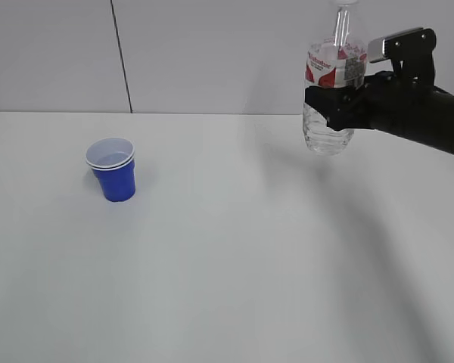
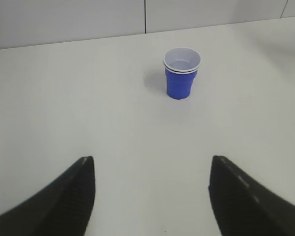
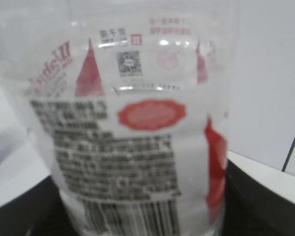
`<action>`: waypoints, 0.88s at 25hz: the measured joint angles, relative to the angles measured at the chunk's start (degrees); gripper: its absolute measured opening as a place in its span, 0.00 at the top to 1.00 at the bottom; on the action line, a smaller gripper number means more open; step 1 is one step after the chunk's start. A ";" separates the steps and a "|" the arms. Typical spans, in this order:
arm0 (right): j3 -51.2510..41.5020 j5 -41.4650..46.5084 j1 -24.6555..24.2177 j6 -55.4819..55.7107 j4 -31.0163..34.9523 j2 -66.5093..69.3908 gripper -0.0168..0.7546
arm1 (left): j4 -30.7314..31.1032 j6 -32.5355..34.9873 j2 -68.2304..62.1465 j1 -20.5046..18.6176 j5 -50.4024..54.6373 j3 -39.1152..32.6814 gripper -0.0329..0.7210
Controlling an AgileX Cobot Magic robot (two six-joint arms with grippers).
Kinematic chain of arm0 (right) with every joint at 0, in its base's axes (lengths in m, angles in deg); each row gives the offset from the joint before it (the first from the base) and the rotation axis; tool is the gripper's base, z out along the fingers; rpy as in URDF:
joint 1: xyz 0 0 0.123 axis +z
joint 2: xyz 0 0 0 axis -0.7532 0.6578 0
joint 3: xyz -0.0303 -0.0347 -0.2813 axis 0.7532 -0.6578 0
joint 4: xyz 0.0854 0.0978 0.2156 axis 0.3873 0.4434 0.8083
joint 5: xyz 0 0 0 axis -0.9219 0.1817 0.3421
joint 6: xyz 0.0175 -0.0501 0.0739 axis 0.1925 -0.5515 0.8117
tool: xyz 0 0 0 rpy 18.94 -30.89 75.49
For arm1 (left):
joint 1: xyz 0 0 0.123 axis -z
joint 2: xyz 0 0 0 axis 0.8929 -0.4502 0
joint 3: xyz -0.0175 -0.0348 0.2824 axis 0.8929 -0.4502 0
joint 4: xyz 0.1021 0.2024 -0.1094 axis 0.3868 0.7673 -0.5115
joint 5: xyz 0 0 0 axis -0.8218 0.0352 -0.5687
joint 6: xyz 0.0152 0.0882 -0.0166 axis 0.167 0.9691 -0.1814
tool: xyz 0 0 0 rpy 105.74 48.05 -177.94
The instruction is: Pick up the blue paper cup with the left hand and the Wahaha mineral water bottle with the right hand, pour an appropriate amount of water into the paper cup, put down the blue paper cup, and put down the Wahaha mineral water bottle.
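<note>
The blue paper cup (image 1: 112, 169) stands upright on the white table at the left, alone; it also shows in the left wrist view (image 2: 181, 73), far ahead of my left gripper (image 2: 151, 167), which is open and empty, its black fingers (image 2: 73, 191) low in that view. The left arm is out of the exterior view. My right gripper (image 1: 334, 106) is shut on the Wahaha mineral water bottle (image 1: 331, 91), held upright in the air at the upper right; its top leaves the frame. The label (image 3: 132, 162) fills the right wrist view. Water sits in the bottle's lower part.
The white table (image 1: 234, 249) runs to a grey wall with a dark vertical seam (image 1: 121, 57) at the back left. The right arm (image 1: 424, 113) reaches in from the right edge.
</note>
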 joint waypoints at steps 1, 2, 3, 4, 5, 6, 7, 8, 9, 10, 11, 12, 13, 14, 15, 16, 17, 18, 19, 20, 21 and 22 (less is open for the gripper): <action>0.00 0.00 0.00 0.00 0.09 0.00 0.35 | -0.76 0.29 1.46 0.00 1.04 0.00 0.23; 0.00 0.00 0.00 0.00 0.09 0.00 0.35 | -1.33 0.54 2.81 0.00 1.72 0.00 0.25; 0.00 -0.10 0.00 0.00 0.09 0.00 0.35 | -1.86 0.68 3.79 0.00 2.55 0.00 0.26; 0.00 -0.10 0.00 0.00 0.09 0.00 0.35 | -2.26 0.68 4.78 0.00 3.11 0.00 0.27; 0.00 -0.10 0.00 0.00 0.12 0.00 0.35 | -2.40 0.83 5.58 0.00 3.37 0.04 0.28; 0.00 -0.18 0.00 0.00 0.12 0.00 0.35 | -2.64 0.82 6.13 0.00 3.58 0.04 0.30; 0.00 -0.18 0.00 0.00 0.12 0.00 0.35 | -2.77 0.82 6.59 0.00 3.61 0.13 0.31; 0.00 -0.18 0.00 0.00 0.12 0.00 0.35 | -2.86 0.86 6.83 0.00 3.73 0.13 0.33; 0.00 -0.18 0.00 0.00 0.12 0.00 0.35 | -3.02 0.95 7.09 0.00 3.86 0.13 0.34; 0.00 -0.22 0.00 0.00 0.21 0.00 0.35 | -3.30 1.06 7.21 0.00 3.93 0.13 0.35; 0.00 -0.22 0.00 0.00 0.21 0.00 0.35 | -3.86 0.99 7.21 0.00 4.27 0.27 0.36; 0.00 -0.32 0.00 0.00 0.21 0.00 0.35 | -4.57 0.99 7.32 0.00 4.83 0.41 0.37; 0.00 -0.32 0.00 0.00 0.21 0.00 0.35 | -5.26 0.99 7.32 0.00 5.91 0.87 0.38; 0.00 -0.32 0.00 0.00 0.21 0.00 0.35 | -5.63 0.99 7.32 0.00 6.84 1.37 0.38; 0.00 -0.32 0.00 0.00 0.21 0.00 0.35 | -6.16 0.99 7.32 0.00 8.41 1.75 0.39; 0.00 -0.32 0.00 0.00 0.21 0.00 0.35 | -6.22 1.21 7.32 0.00 10.49 2.03 0.39; 0.00 -0.32 0.00 0.00 0.21 0.00 0.35 | -6.22 1.56 7.42 0.00 12.54 2.18 0.39; 0.00 -0.34 0.00 0.00 0.21 0.00 0.35 | -6.22 1.88 7.54 0.00 15.13 2.18 0.39; 0.00 -0.44 0.00 0.00 0.21 0.00 0.35 | -6.22 1.97 7.66 0.00 16.90 2.18 0.39; 0.00 -0.44 0.00 0.00 0.21 0.00 0.35 | -6.22 2.10 7.90 0.00 17.58 2.18 0.39; 0.00 -0.44 0.00 0.00 0.21 0.00 0.35 | -6.11 2.10 8.02 0.00 17.57 2.18 0.39; 0.00 -0.44 0.00 0.00 0.21 0.00 0.35 | -5.93 2.10 8.29 0.00 17.46 2.18 0.39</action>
